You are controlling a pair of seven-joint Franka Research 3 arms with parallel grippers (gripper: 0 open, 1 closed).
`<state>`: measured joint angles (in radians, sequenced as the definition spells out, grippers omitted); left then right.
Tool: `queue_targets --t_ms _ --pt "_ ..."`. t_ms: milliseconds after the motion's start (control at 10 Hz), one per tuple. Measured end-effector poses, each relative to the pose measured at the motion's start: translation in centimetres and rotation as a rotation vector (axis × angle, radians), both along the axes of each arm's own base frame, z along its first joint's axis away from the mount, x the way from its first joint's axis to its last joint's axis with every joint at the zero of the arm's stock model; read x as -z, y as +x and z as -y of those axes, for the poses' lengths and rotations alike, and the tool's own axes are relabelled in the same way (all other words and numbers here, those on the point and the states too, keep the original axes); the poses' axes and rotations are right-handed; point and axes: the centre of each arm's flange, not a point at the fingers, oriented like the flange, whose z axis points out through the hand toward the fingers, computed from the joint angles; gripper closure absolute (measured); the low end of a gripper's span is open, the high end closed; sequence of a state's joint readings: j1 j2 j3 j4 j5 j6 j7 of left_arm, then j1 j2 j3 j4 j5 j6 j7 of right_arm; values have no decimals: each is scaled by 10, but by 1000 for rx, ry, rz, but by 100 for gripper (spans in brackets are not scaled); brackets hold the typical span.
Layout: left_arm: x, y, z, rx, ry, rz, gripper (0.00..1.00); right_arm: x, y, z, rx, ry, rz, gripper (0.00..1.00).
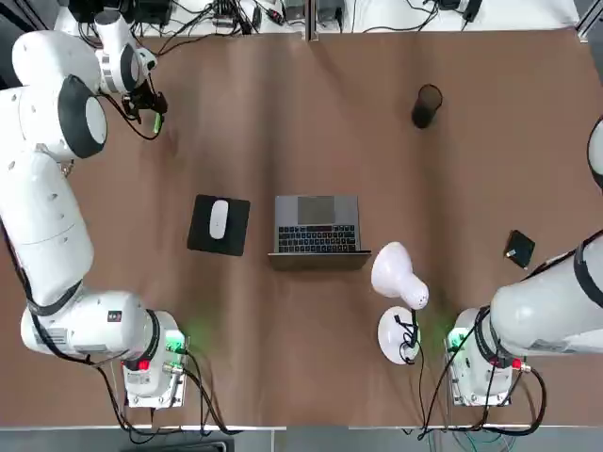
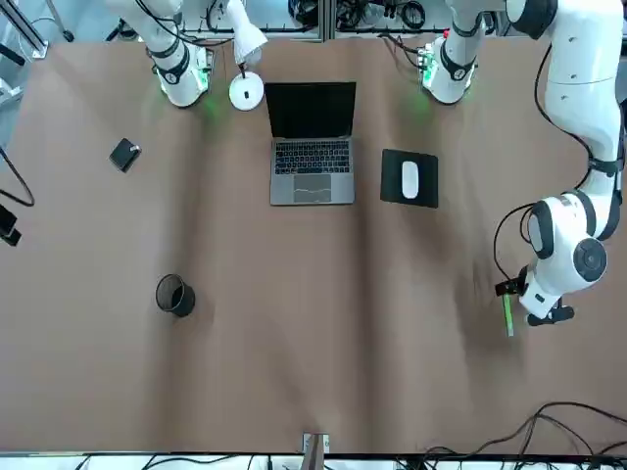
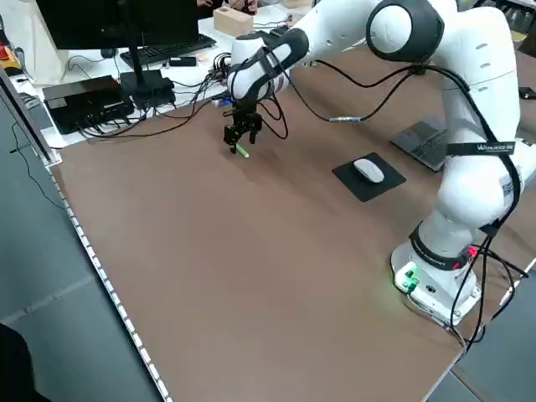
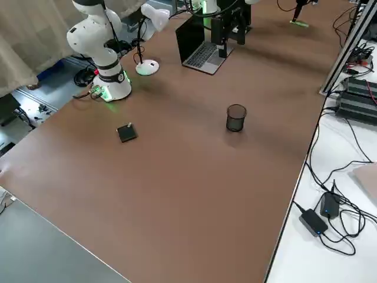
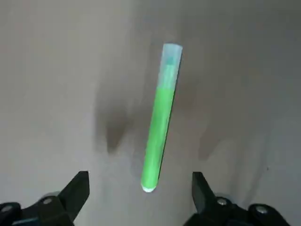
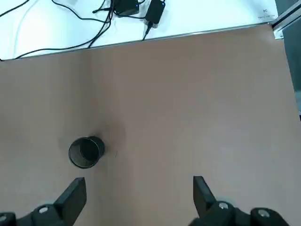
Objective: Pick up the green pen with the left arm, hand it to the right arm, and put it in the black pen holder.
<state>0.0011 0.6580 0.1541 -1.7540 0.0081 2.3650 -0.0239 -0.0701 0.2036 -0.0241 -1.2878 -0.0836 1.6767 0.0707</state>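
Top view: the left end effector (image 1: 151,105) hangs far beyond the mouse pad (image 1: 219,225), on the far left of the surface (image 1: 301,141), with the green pen (image 1: 157,121) just under it. The black pen holder (image 1: 427,105) stands well beyond the laptop (image 1: 317,226), toward the robot's right. The right arm reaches from its base beside the lamp (image 1: 399,276) out past the right edge of the view.

Front view: the green pen (image 2: 507,313) lies well apart from the mouse pad (image 2: 409,177), directly below the left end effector (image 2: 524,297). The black pen holder (image 2: 175,295) is across the surface from it, empty as far as can be seen.

Left side view: the left end effector (image 3: 241,136) hovers close over the green pen (image 3: 241,152), farther from the arm's base than the mouse pad (image 3: 368,175).

Left wrist view: the fingers are spread wide on either side of the green pen (image 5: 160,119), which lies flat on the surface, untouched.

Right wrist view: the right end effector (image 6: 138,197) has its fingers spread apart, holding nothing, looking down at the black pen holder (image 6: 86,152).

Judging by this, the task has barely begun: the grasp is not yet made, and the lift, the handover and the drop into the holder all remain.
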Motion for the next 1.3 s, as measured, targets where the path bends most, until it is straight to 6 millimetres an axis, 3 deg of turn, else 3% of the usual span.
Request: queue_targets --t_ms 200,600,700,900,1100,1300 --pt "7 0 0 3 2 3 10 0 0 0 0 0 0 0" --pt "14 -1 2 9 0 -5 45 0 0 0 0 0 0 0" --pt "15 -1 3 10 -1 -6 49 0 0 0 0 0 0 0" --pt "15 -1 4 11 -1 -7 80 0 0 0 0 0 0 0" --pt "6 5 4 15 0 13 82 0 0 0 0 0 0 0" --pt "-30 17 10 42 -2 73 82 0 0 0 0 0 0 0"
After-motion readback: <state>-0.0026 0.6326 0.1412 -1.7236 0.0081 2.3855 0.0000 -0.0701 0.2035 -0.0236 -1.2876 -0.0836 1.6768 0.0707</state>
